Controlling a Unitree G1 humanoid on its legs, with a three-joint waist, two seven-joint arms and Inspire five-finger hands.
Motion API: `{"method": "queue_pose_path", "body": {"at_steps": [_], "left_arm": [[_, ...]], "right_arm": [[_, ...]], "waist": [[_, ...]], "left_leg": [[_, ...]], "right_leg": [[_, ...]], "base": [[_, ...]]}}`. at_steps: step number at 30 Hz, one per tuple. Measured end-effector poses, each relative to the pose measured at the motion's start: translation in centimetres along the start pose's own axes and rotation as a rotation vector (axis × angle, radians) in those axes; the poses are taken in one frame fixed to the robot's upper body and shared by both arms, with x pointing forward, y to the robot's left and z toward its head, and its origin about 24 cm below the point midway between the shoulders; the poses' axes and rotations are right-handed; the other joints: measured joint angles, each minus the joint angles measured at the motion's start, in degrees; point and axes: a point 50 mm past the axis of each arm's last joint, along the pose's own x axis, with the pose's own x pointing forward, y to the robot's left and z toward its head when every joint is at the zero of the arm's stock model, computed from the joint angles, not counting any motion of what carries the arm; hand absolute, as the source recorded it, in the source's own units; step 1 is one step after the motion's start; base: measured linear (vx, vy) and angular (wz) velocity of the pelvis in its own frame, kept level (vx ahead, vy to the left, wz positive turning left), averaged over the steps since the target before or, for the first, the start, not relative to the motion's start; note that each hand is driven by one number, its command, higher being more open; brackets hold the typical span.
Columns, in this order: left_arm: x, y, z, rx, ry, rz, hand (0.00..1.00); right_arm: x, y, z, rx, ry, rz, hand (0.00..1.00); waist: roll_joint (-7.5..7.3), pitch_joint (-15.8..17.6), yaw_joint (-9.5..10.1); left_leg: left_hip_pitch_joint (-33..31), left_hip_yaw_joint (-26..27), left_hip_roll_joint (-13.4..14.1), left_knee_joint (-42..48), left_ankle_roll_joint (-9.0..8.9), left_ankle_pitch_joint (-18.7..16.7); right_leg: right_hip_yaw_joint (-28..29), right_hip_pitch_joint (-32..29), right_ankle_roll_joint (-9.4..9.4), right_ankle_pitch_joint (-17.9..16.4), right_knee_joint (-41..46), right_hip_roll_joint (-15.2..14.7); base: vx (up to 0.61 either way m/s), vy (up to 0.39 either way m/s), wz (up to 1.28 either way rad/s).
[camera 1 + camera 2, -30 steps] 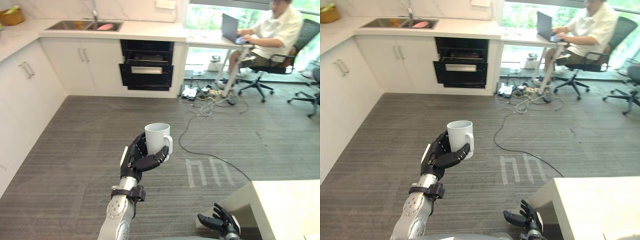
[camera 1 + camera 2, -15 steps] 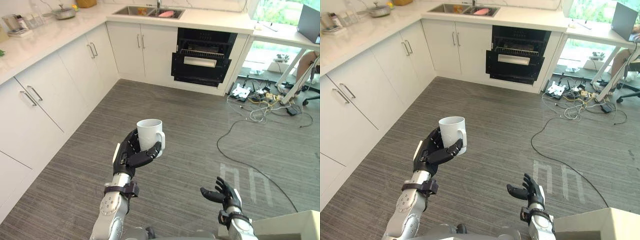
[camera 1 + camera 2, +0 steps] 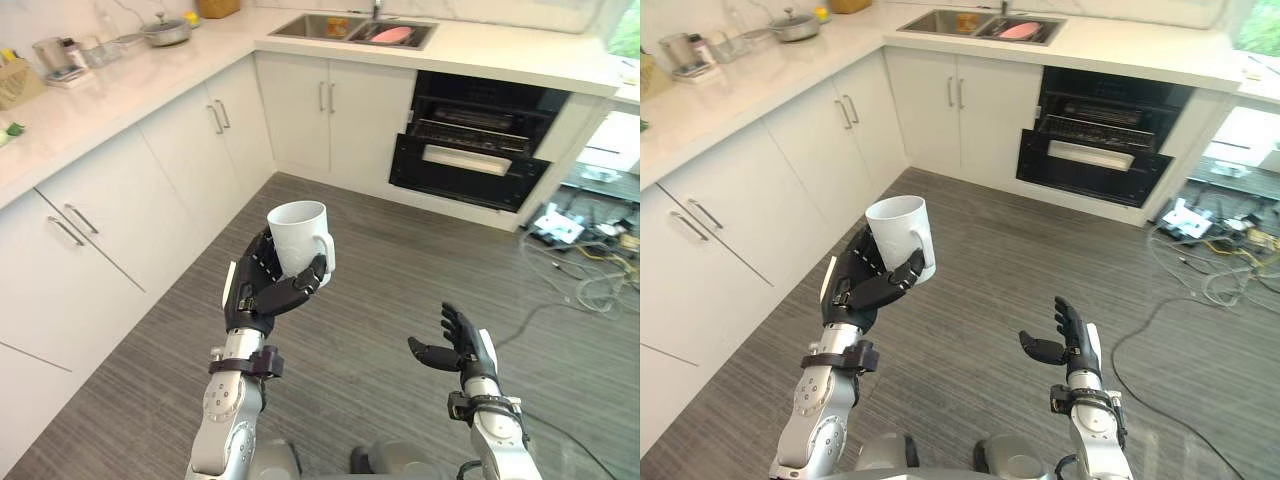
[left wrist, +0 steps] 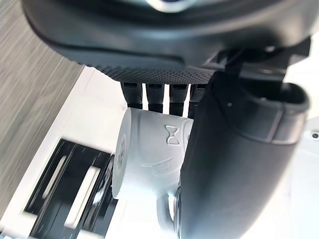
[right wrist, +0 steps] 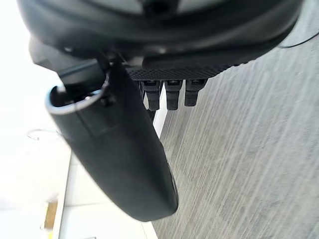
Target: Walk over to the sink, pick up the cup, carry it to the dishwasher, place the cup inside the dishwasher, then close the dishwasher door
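We held the white ceramic cup with a side handle (image 3: 298, 235) upright in the left hand (image 3: 256, 300), raised over the grey plank floor (image 3: 380, 250) in the middle of the kitchen. The fingers (image 4: 155, 93) were curled round its body, and the thumb crossed in front by the handle. We judged the cup light, stiff and breakable, with a glazed wall that was probably slick. A wrap round the body seemed safer than the handle, and it would want setting down gently.

At the far left ran the white stone surface (image 3: 110, 95) with a lidded steel pot (image 3: 165, 30), above white cabinet doors (image 3: 170, 165). Farther right lay the steel sink (image 3: 350, 27), and right of it the black dishwasher (image 3: 470, 160), its door partly open. The right hand (image 3: 468, 345) hung near, right of the cup, fingers relaxed and holding nothing. At the far right a tangle of loose cables (image 3: 600, 285) lay beside the dishwasher. We judged them the one thing to catch a foot.
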Motion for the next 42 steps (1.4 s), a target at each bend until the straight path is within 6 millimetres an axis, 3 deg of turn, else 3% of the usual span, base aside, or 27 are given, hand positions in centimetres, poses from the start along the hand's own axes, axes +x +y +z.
{"method": "queue_pose_path", "body": {"at_steps": [1, 2, 3, 4, 6, 8, 9, 10, 12, 14, 16, 18, 19, 20, 21, 24, 25, 27, 29, 31, 33, 35, 36, 37, 39, 40, 42], "left_arm": [[0.0, 0.2, 0.2, 0.002, -0.009, 0.013, 0.3], [0.0, 0.3, 0.2, 0.003, -0.012, 0.019, 0.3], [0.0, 0.4, 0.4, 0.004, -0.017, 0.025, 0.3], [0.0, 0.5, 0.4, 0.004, -0.018, 0.029, 0.3], [0.0, 0.4, 0.4, 0.003, -0.021, 0.031, 0.3], [0.1, 0.4, 0.4, 0.011, -0.018, 0.025, 0.3], [0.0, 0.6, 0.3, 0.023, 0.0, 0.022, 0.3], [0.0, 0.6, 0.2, 0.029, 0.007, 0.02, 0.3], [0.0, 0.8, 0.3, 0.058, 0.015, 0.014, 0.3], [0.1, 0.5, 0.4, 0.053, 0.005, 0.002, 0.3], [0.4, -0.4, 0.8, 0.044, -0.021, -0.04, 0.3], [0.5, -1.0, 0.8, 0.036, -0.027, -0.069, 0.3], [0.5, -1.4, 0.7, 0.031, -0.022, -0.083, 0.3], [0.5, -1.5, 0.5, 0.027, -0.014, -0.088, 0.3], [0.4, -1.8, -0.4, 0.014, 0.021, -0.082, 0.3], [0.3, -1.8, -0.9, -0.013, 0.04, -0.055, 0.3], [0.2, -2.0, -1.0, -0.023, 0.044, -0.056, 0.3], [-0.1, -2.0, -0.7, -0.034, 0.033, -0.048, 0.3], [-0.2, -2.2, -0.5, -0.05, 0.022, -0.046, 0.3], [-0.2, -2.1, -0.6, -0.052, 0.023, -0.038, 0.3], [-0.2, -1.7, -0.6, -0.046, 0.025, -0.022, 0.3], [-0.2, -1.2, -0.4, -0.036, 0.018, 0.0, 0.3], [-0.2, -1.1, -0.4, -0.034, 0.018, 0.006, 0.3], [-0.2, -0.9, -0.4, -0.029, 0.019, 0.013, 0.3], [-0.2, -0.9, -0.5, -0.025, 0.021, 0.007, 0.3], [-0.2, -1.2, -0.6, -0.027, 0.026, -0.004, 0.3], [-0.2, -1.3, -0.8, -0.003, 0.044, -0.027, 0.3]], "right_arm": [[0.4, -0.2, 0.0, -0.006, 0.007, -0.008, 0.9], [0.5, -0.4, -0.2, -0.008, 0.015, -0.013, 0.9], [0.6, -0.8, -0.6, -0.013, 0.036, -0.024, 0.9], [0.6, -1.1, -1.0, -0.014, 0.055, -0.035, 0.9], [0.5, -1.8, -1.3, -0.018, 0.071, -0.058, 0.9], [0.7, -2.0, -2.0, -0.015, 0.11, -0.073, 0.9], [0.6, -1.9, -2.6, -0.01, 0.137, -0.074, 0.9], [0.5, -1.8, -2.8, -0.004, 0.149, -0.072, 0.9], [0.1, -0.8, -3.4, 0.011, 0.169, -0.044, 0.9], [-0.3, -0.1, -3.6, 0.018, 0.173, -0.019, 0.9], [-1.0, 0.7, -3.6, 0.038, 0.162, 0.002, 0.9], [-1.3, 0.7, -3.6, 0.041, 0.153, 0.003, 0.9], [-1.3, 0.5, -3.6, 0.035, 0.155, -0.005, 0.9], [-1.4, 0.3, -3.8, 0.028, 0.16, -0.011, 0.9], [-1.5, -0.4, -4.0, 0.005, 0.173, -0.023, 0.9], [-1.9, -0.2, -3.9, 0.01, 0.17, -0.017, 0.9], [-2.5, 0.0, -3.7, 0.026, 0.153, -0.013, 0.9], [-2.7, 0.1, -2.6, 0.039, 0.101, -0.013, 0.9], [-2.4, -0.4, -1.6, 0.042, 0.044, -0.032, 0.9], [-1.6, -0.6, -1.3, 0.033, 0.037, -0.036, 0.9], [-1.1, -0.8, -1.7, 0.029, 0.06, -0.046, 0.9], [-1.0, -1.4, -2.4, 0.024, 0.095, -0.069, 0.9], [-1.0, -1.6, -2.6, 0.023, 0.105, -0.077, 0.9], [-1.1, -2.2, -3.1, 0.015, 0.129, -0.097, 0.9], [-1.2, -2.6, -3.3, 0.017, 0.139, -0.119, 0.9], [-1.2, -3.0, -3.2, 0.019, 0.139, -0.137, 0.9], [-1.4, -2.9, -3.4, 0.023, 0.147, -0.138, 0.9]], "waist": [[-0.05, 0.0, 0.56], [0.05, -0.1, 0.68], [0.27, -0.2, 1.0], [-0.03, -0.4, 1.45], [-0.22, -2.1, 1.6], [-3.08, -1.9, 0.95], [-3.99, -1.9, 0.53], [-4.28, -1.7, 0.07], [-4.35, -1.7, -0.22], [-3.42, -2.0, -0.29], [-3.15, -2.3, -0.82], [-4.01, -2.7, -2.28], [-4.73, -3.1, -3.16], [-4.78, -3.1, -3.46], [-2.73, -3.5, -3.24], [-1.09, -3.1, -2.38], [-0.78, -3.1, -1.14], [-1.33, -2.9, -0.88], [-1.32, -2.9, 0.38], [-1.09, -3.1, 0.93], [-1.16, -3.1, 1.46], [-1.16, -3.0, 1.44], [-1.15, -3.1, 1.5], [-1.6, -3.3, 1.46], [-2.34, -4.0, 1.09], [-2.51, -4.2, 0.48], [-4.37, -4.4, -0.28]], "left_leg": [[-0.8, -2.1, -3.4, -14.2, -1.83, 1.5], [-0.7, -3.3, -4.7, -21.0, -2.47, 3.1], [-0.7, -4.5, -6.0, -29.0, -2.51, 7.6], [-0.1, -4.4, -6.3, -29.4, -1.91, 11.1], [0.5, -3.8, -8.3, -28.5, 3.49, 17.0], [3.3, -1.2, -11.4, -25.9, 5.16, 11.4], [6.1, -1.2, -12.6, -26.7, 5.42, 9.7], [8.5, -1.7, -13.0, -27.8, 5.44, 8.5], [16.9, -2.7, -13.0, -30.5, 5.46, 5.1], [21.9, -3.8, -11.2, -32.9, 4.83, 3.0], [26.4, -5.3, -8.4, -34.6, 3.23, 0.1], [29.2, -7.3, -7.5, -34.8, 2.38, -1.8], [30.4, -8.5, -7.6, -34.1, 0.92, -3.1], [31.1, -9.4, -7.5, -33.2, 0.3, -4.2], [31.5, -11.2, -5.6, -30.1, -0.92, -5.2], [24.3, -14.1, -1.8, -6.5, -3.96, 1.0], [19.3, -13.9, 1.2, 6.8, -5.98, 4.1], [13.5, -10.3, 4.8, 14.2, -5.13, 3.7], [8.1, -6.5, 6.6, 13.7, -3.89, 2.3], [5.1, -4.4, 5.4, 5.3, -3.64, 0.4], [4.5, -4.9, 1.4, -11.4, -4.04, 0.5], [3.5, -8.8, -2.7, -27.1, -4.78, 4.4], [3.5, -9.3, -3.3, -29.5, -4.89, 5.9], [3.9, -9.2, -4.8, -30.2, -4.18, 11.1], [3.6, -8.0, -6.9, -28.7, -1.26, 14.6], [3.6, -6.9, -8.0, -25.8, 0.92, 14.3], [5.1, -5.3, -10.4, -24.1, 2.58, 11.0]], "right_leg": [[0.8, 2.2, 0.8, -0.3, -1.6, -0.8], [1.3, 3.3, 2.18, -0.4, -2.2, -1.0], [2.2, 5.7, 3.28, -1.9, -2.8, -1.2], [3.3, 7.6, 4.14, -3.2, -3.1, -1.8], [5.1, 9.3, 7.2, -5.6, -2.9, -3.9], [7.3, 5.6, 11.84, -6.0, 10.5, -7.1], [7.6, 2.9, 16.13, -3.3, 19.7, -7.8], [7.9, 0.6, 17.6, -0.6, 26.1, -8.1], [6.3, -7.3, 11.35, -2.8, 41.9, -7.8], [3.5, -11.7, 7.94, -4.8, 41.9, -6.4], [1.0, -17.9, 7.47, -5.3, 33.1, -3.9], [2.4, -21.8, 8.65, -3.3, 18.5, -3.8], [4.5, -22.1, 8.44, 2.0, 8.5, -4.2], [4.1, -21.5, 7.98, 7.7, 8.3, -4.9], [2.3, -20.4, 4.95, 7.7, 10.8, -3.7], [-0.7, -14.1, 1.42, 3.1, 11.9, -1.5], [-1.4, -7.9, 0.82, 2.5, 8.4, 0.1], [-1.6, -0.9, 0.2, 2.1, 3.5, 0.4], [-0.5, 3.4, 0.2, 1.3, -0.6, 0.4], [0.4, 6.6, 0.1, 0.7, -2.5, -0.4], [2.0, 8.6, 0.37, -0.5, -3.6, -1.7], [4.3, 10.1, 1.84, -2.7, -3.8, -3.1], [4.9, 10.3, 2.46, -3.3, -3.7, -3.5], [6.6, 10.9, 4.3, -5.5, -2.9, -4.9], [7.9, 11.0, 6.27, -7.6, -1.7, -7.1], [9.0, 10.6, 8.42, -8.8, 1.4, -8.8], [11.0, 6.3, 10.31, -8.5, 13.7, -10.5]], "base": [[0.54, 0.049, -0.29], [0.55, 0.087, -0.33], [0.61, 0.139, -0.35], [0.81, 0.217, -0.47], [0.74, 0.232, -0.32], [0.78, 0.232, -0.17], [0.68, 0.18, -0.1], [0.65, 0.136, 0.03], [0.58, 0.061, -0.1], [0.42, -0.018, -0.02], [0.6, -0.084, 0.3], [0.71, -0.181, 0.66], [0.61, -0.213, 0.72], [0.63, -0.233, 0.71], [0.64, -0.245, 0.54], [0.64, -0.253, 0.36], [0.53, -0.206, 0.22], [0.49, -0.193, 0.23], [0.41, -0.118, -0.06], [0.31, 0.027, -0.19], [0.3, 0.136, -0.35], [0.39, 0.23, -0.43], [0.44, 0.302, -0.53], [0.31, 0.219, -0.47], [0.38, 0.282, -0.38], [0.45, 0.331, -0.21], [0.46, 0.338, -0.18]]}}
